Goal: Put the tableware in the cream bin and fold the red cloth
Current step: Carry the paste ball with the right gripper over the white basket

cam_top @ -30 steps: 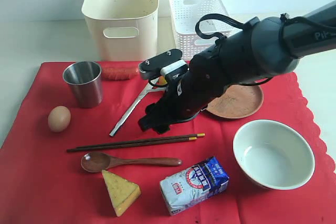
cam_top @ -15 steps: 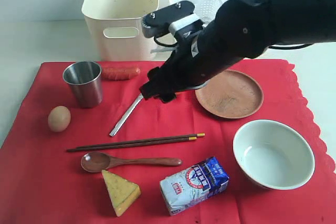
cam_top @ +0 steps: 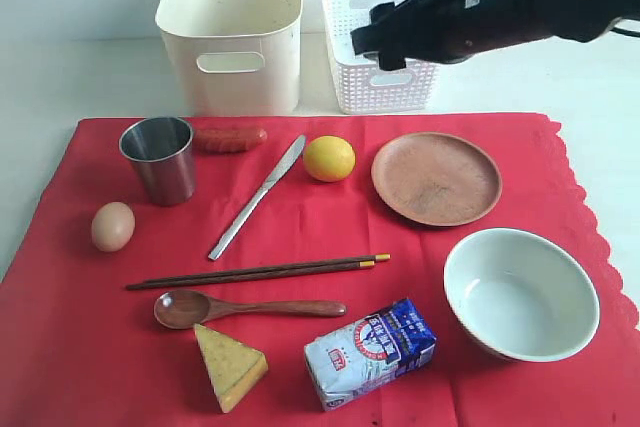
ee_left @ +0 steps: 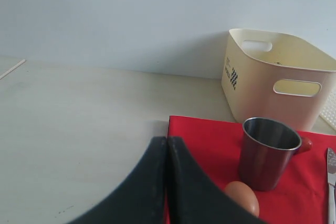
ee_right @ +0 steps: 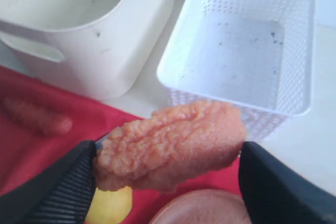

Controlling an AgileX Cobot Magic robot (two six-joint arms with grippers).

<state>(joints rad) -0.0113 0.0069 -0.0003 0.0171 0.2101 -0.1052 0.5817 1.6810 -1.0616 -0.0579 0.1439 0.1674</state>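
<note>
On the red cloth point(cam_top: 90, 347) lie the steel cup point(cam_top: 160, 159), silver knife point(cam_top: 257, 197), chopsticks point(cam_top: 255, 272), wooden spoon point(cam_top: 245, 308), brown plate point(cam_top: 436, 178) and pale green bowl point(cam_top: 520, 293). The cream bin point(cam_top: 232, 32) stands behind the cloth, with nothing showing inside. My right gripper point(ee_right: 168, 156) is shut on a lumpy pinkish-orange food piece point(ee_right: 170, 145), held up near the front rim of the white lattice basket point(ee_right: 247, 45). My left gripper point(ee_left: 168, 148) is shut and empty, raised beside the cloth's left edge, short of the cup point(ee_left: 268, 153).
An egg point(cam_top: 112, 226), sausage point(cam_top: 230, 137), lemon point(cam_top: 329, 158), cheese wedge point(cam_top: 230, 367) and milk carton point(cam_top: 370, 352) also lie on the cloth. The lattice basket point(cam_top: 375, 92) stands right of the bin. My right arm point(cam_top: 500, 2) crosses above the basket.
My right arm has risen from the cloth beside the knife and swung back-right to the lattice basket with the food piece. The lemon, knife and plate are uncovered now.
</note>
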